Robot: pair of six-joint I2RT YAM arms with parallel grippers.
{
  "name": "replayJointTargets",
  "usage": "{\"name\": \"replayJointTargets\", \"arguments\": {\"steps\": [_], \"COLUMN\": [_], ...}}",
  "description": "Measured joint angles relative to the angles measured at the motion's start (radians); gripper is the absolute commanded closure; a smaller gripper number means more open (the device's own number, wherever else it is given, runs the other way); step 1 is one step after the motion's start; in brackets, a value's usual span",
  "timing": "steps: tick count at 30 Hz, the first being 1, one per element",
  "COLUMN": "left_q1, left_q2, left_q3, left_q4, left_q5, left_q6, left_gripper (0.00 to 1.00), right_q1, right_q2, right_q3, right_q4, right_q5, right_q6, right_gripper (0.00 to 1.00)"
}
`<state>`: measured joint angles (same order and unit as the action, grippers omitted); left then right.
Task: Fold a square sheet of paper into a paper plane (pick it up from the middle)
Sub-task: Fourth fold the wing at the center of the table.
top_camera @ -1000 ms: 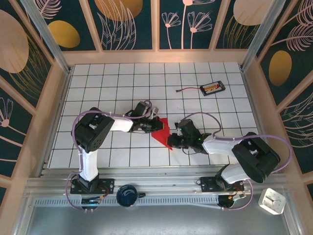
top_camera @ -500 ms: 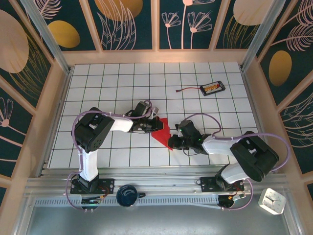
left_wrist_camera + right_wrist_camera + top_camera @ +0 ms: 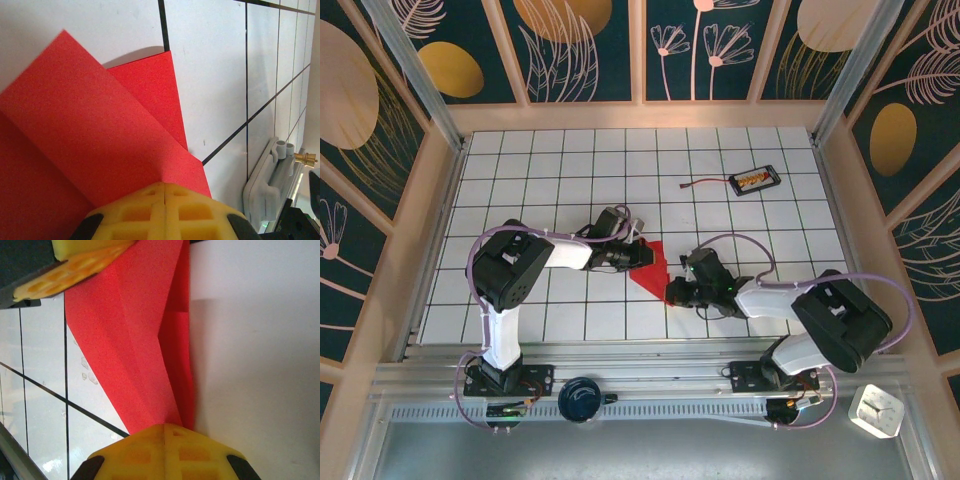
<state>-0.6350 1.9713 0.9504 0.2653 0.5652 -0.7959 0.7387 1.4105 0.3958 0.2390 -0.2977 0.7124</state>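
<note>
The square sheet of paper (image 3: 651,267) is bright red and folded into overlapping layers. It forms a wide pointed wedge on the white grid table, not a narrow paper plane. My left gripper (image 3: 638,256) is shut on its upper left edge; in the left wrist view the yellow pads (image 3: 150,210) meet with the paper (image 3: 100,130) running into their seam. My right gripper (image 3: 672,292) is shut on the lower right tip. In the right wrist view the paper's (image 3: 140,340) creased ridge ends at the closed gripper (image 3: 165,427). The left gripper's fingers (image 3: 75,265) show at that view's top left.
A small black tray (image 3: 755,180) with a red cable lies at the back right. Wooden walls close in the table on three sides. A dark round object (image 3: 582,398) sits on the front rail. Tiny clear plastic bits (image 3: 87,375) lie beside the paper.
The right gripper has closed the last bit on the paper's lower tip and shifted slightly toward the front. The left arm and the paper's upper part stay put.
</note>
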Motion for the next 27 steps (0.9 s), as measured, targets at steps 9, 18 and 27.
{"name": "replayJointTargets", "arguments": {"steps": [9, 18, 27], "left_q1": [0.000, 0.000, 0.000], "left_q2": [0.003, 0.004, 0.005], "left_q3": [0.002, 0.005, 0.006], "left_q4": [0.000, -0.001, -0.003], "left_q5": [0.003, 0.005, 0.007], "left_q6": [0.000, 0.000, 0.000], "left_gripper": [0.97, 0.97, 0.97], "right_q1": [0.035, 0.064, 0.073], "right_q2": [-0.030, -0.077, -0.113], "right_q3": [-0.020, -0.051, -0.050], "right_q4": [-0.011, -0.023, -0.089], "right_q5": [0.020, 0.042, 0.045], "right_q6": [0.005, 0.031, 0.027], "right_gripper": [0.98, 1.00, 1.00]}}
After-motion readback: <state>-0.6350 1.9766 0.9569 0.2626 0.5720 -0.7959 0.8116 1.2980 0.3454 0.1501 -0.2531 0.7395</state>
